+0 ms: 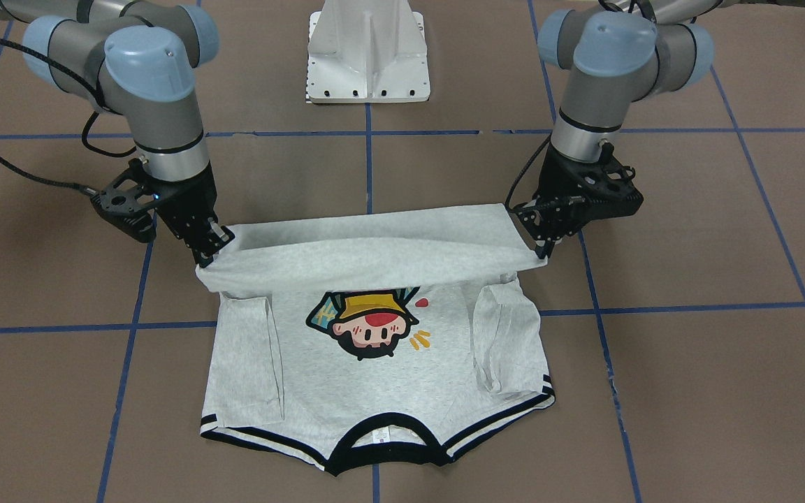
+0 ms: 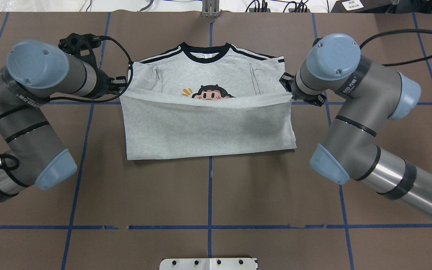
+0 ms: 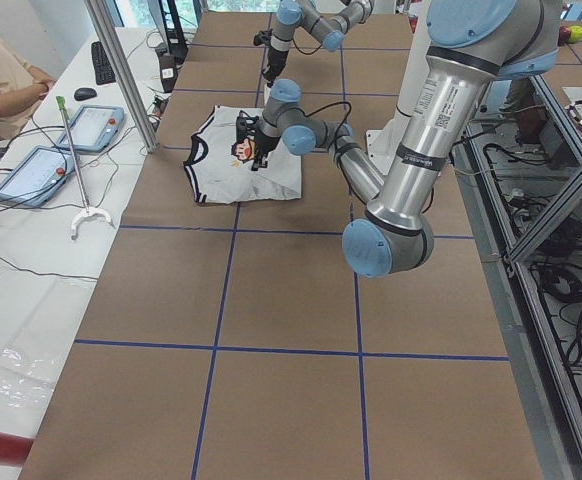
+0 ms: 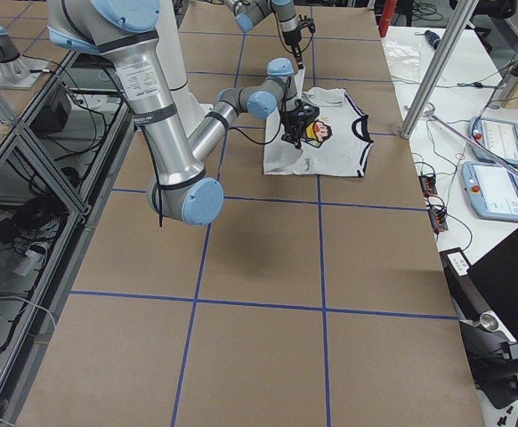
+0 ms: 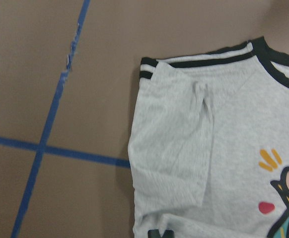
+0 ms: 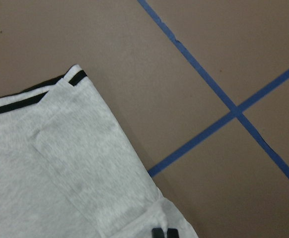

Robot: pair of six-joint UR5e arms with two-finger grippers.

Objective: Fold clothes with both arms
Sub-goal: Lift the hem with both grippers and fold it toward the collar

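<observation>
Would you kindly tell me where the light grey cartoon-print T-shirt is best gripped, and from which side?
At the hem corners of the grey T-shirt, each pinched from its outer side, as the left gripper and right gripper do: the hem spans straight between them, sleeves folded inward.

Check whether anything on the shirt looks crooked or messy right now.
Nothing serious. The tucked sleeve on the robot's left side of the shirt is rumpled, the opposite one flatter. The left gripper and right gripper hold the hem level.
</observation>
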